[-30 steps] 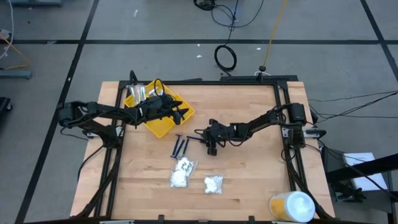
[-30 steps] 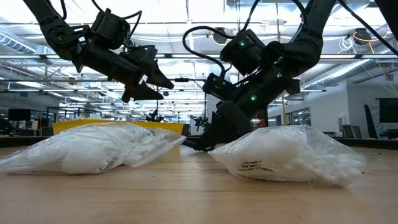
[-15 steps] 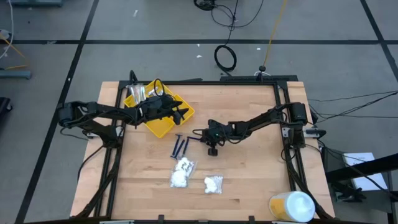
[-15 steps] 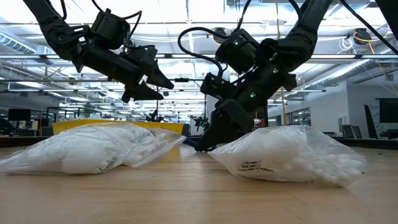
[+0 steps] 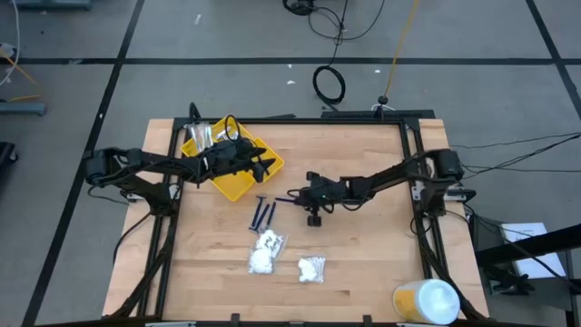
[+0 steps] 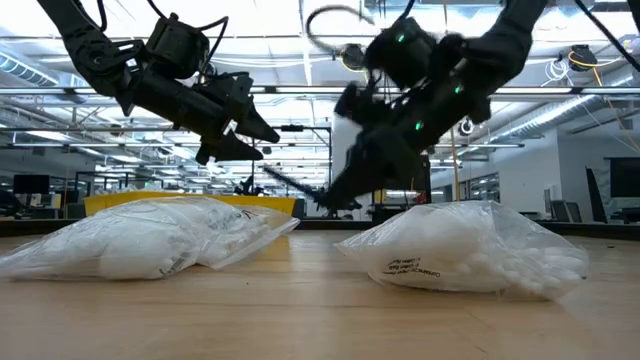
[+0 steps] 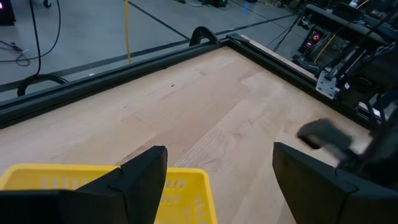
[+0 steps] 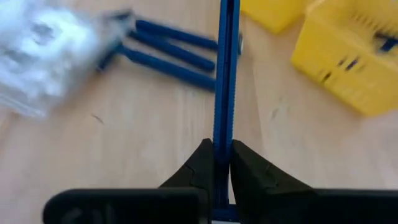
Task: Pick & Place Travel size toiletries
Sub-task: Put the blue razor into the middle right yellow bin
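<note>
Over the yellow tray [image 5: 238, 182] on the left, the left gripper [image 5: 269, 164] hovers with fingers spread and empty, while right of it the right gripper [image 5: 295, 194] pinches one blue stick [image 8: 225, 74] above the table, its length pointing toward the tray, three more sticks [image 5: 261, 214] lying just beside.

Left arm: reaches in from the counter's left edge; left gripper [image 5: 269, 164] hangs above the yellow tray, fingers [image 7: 140, 180] spread wide, nothing between them.

Right arm: reaches toward the counter's middle; right gripper [image 5: 296, 194] raised, fingers [image 8: 202, 165] clamped on a blue stick [image 8: 225, 74].
</note>
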You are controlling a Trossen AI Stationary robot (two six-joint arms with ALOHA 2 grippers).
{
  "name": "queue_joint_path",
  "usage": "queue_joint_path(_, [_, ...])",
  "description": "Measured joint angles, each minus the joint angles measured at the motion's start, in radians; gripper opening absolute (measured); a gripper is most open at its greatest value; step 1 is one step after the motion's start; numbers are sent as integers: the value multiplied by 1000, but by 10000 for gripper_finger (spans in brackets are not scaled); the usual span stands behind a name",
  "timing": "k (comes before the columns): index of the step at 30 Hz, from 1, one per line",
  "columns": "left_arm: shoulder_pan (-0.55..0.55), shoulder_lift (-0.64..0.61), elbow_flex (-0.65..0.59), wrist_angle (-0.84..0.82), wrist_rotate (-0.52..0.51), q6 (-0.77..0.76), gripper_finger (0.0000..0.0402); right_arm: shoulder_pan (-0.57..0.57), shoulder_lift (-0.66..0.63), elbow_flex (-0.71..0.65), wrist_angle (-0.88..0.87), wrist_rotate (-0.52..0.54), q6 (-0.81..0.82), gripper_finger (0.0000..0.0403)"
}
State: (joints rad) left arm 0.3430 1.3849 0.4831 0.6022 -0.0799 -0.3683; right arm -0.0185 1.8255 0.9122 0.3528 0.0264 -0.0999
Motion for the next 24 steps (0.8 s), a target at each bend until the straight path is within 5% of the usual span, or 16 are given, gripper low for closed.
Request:
queue_joint_path(6, [-17, 0, 0, -1, 1, 52, 280, -2, -116, -119, 118, 33, 5, 21])
queue_joint_path(17, [-90, 5, -1, 102, 4, 245, 280, -52, -280, -465, 727, 49, 54, 21])
queue_joint_path(24, [-161, 10, -1, 238, 57, 315, 280, -52, -280, -489, 803, 19, 53, 21])
